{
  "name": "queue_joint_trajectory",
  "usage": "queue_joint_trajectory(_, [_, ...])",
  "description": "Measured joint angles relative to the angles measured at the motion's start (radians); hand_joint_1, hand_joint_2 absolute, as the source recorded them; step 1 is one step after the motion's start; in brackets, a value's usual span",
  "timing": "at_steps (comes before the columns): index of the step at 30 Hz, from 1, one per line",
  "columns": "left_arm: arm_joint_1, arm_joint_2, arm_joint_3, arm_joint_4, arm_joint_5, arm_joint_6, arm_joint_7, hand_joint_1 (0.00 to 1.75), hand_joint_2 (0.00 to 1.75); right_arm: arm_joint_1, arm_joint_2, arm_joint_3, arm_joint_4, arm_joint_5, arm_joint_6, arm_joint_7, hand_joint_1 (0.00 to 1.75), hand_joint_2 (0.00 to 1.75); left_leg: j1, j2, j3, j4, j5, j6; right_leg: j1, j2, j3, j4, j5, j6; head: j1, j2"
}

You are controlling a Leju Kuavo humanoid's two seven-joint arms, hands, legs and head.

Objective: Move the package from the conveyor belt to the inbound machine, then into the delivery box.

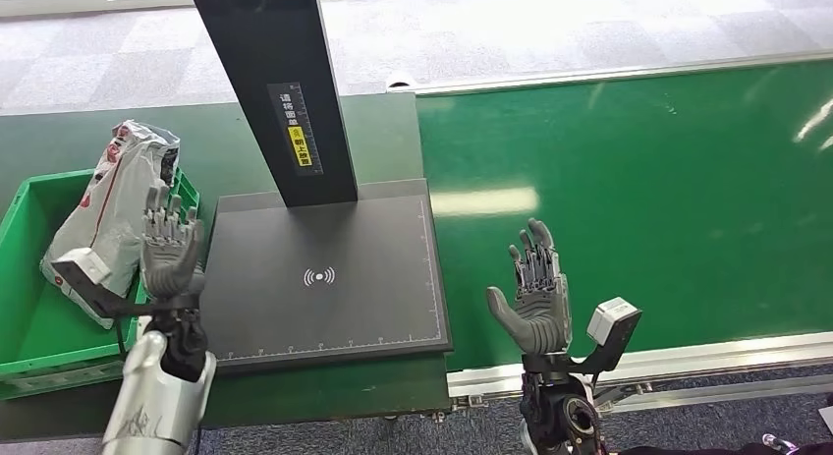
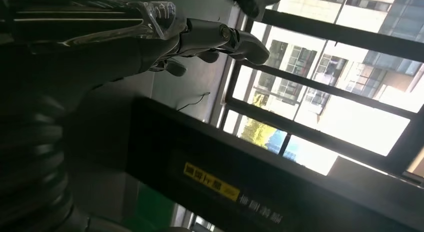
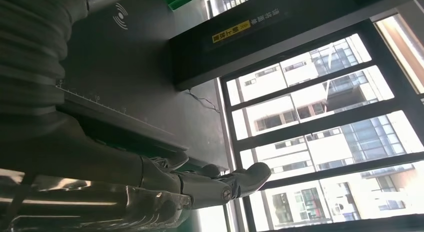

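Before you: inbound machine [image 1: 324, 278] at centre, its post [image 1: 280, 82] behind the plate. Conveyor belt [image 1: 648, 199] lies right; delivery box [image 1: 29, 327] lies left, the package [image 1: 113, 214] in it.

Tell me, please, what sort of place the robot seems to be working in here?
Probably a parcel-sorting or logistics station: a green conveyor belt, a black scanning platform under a post, and a green bin holding a bagged package. Both hands are empty.

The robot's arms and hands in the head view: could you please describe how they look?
The left arm is silver metal with a black wrist joint; what shows of the right arm is mostly black joint parts. The left hand and right hand have grey palms and darker grey fingers. A white-faced camera block on a black bracket sits beside each wrist.
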Motion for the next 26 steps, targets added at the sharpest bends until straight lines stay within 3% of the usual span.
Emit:
queue_joint_trajectory(5, [0.195, -0.064, -0.176, -0.141, -0.043, 0.086, -0.057, 0.00, 1.75, 0.018, 0.001, 0.001, 0.017, 0.002, -0.006, 0.002, 0.00, 1.75, 0.000, 0.001, 0.000, 0.000, -0.001, 0.001, 0.000, 0.000, 0.000, 0.000, 0.000, 0.000, 0.000, 0.000])
queue_joint_trajectory(10, [0.296, -0.098, -0.273, -0.161, -0.042, 0.134, -0.072, 0.00, 1.75, 0.027, 0.001, 0.022, 0.058, 0.004, 0.004, 0.007, 0.00, 1.75, 0.000, 0.001, 0.000, 0.000, -0.001, 0.001, 0.000, 0.001, 0.000, 0.000, 0.000, 0.000, 0.000, 0.000])
queue_joint_trajectory(14, [0.327, -0.100, -0.309, -0.151, -0.039, 0.125, -0.073, 0.00, 1.75, 0.032, 0.004, 0.048, 0.098, 0.010, 0.000, 0.002, 0.00, 1.75, 0.000, 0.001, 0.000, 0.000, -0.001, 0.001, 0.000, 0.000, 0.000, 0.000, 0.000, 0.000, 0.000, 0.000])
queue_joint_trajectory(26, [0.355, -0.104, -0.306, -0.141, -0.098, 0.066, -0.035, 0.00, 1.75, 0.053, 0.005, 0.101, 0.149, 0.031, -0.042, -0.024, 0.00, 1.75, 0.000, 0.000, 0.000, 0.000, -0.001, 0.001, 0.000, 0.000, 0.000, 0.000, 0.000, 0.000, 0.000, 0.000])
